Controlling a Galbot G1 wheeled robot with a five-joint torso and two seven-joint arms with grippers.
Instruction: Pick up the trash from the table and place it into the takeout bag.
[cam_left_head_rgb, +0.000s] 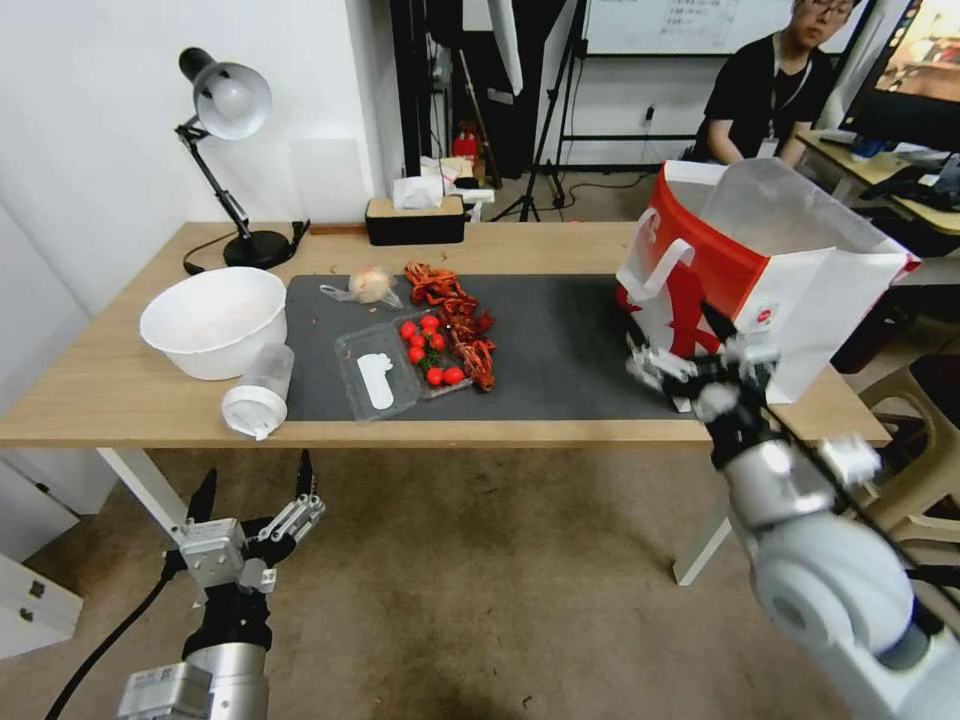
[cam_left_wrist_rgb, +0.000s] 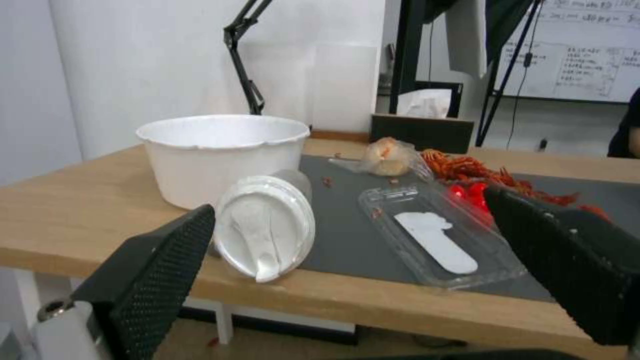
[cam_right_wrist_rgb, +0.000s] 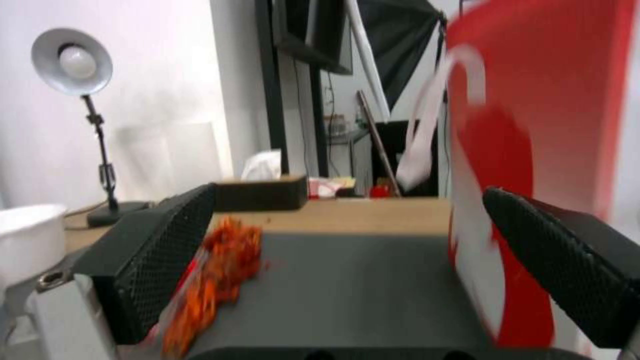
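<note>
Short of the table's near edge (cam_left_head_rgb: 150, 432), on the left, left gripper (cam_left_head_rgb: 255, 487) with fingers spread and nothing between them, higher than the clear white-lidded cup (cam_left_head_rgb: 258, 392) lying on its side, lid toward the robot and poking just past the edge, touching the white bowl (cam_left_head_rgb: 213, 320). Best taken by moving forward and down, then closing across the cup's body rather than the lid, slowly, since a nudge probably rolls it off. Just right of it, an open clear clamshell (cam_left_head_rgb: 378, 375) with cherry tomatoes (cam_left_head_rgb: 428, 349) and crayfish shells (cam_left_head_rgb: 455, 310); small clear food bag (cam_left_head_rgb: 368, 287) farther back. At the mat's right end, right gripper (cam_left_head_rgb: 685, 345), also spread and empty, close to the takeout bag (cam_left_head_rgb: 790, 290), which stands tilted at the right corner with little table to spare. Wide bare mat (cam_left_head_rgb: 560, 345) between for carrying across.
</note>
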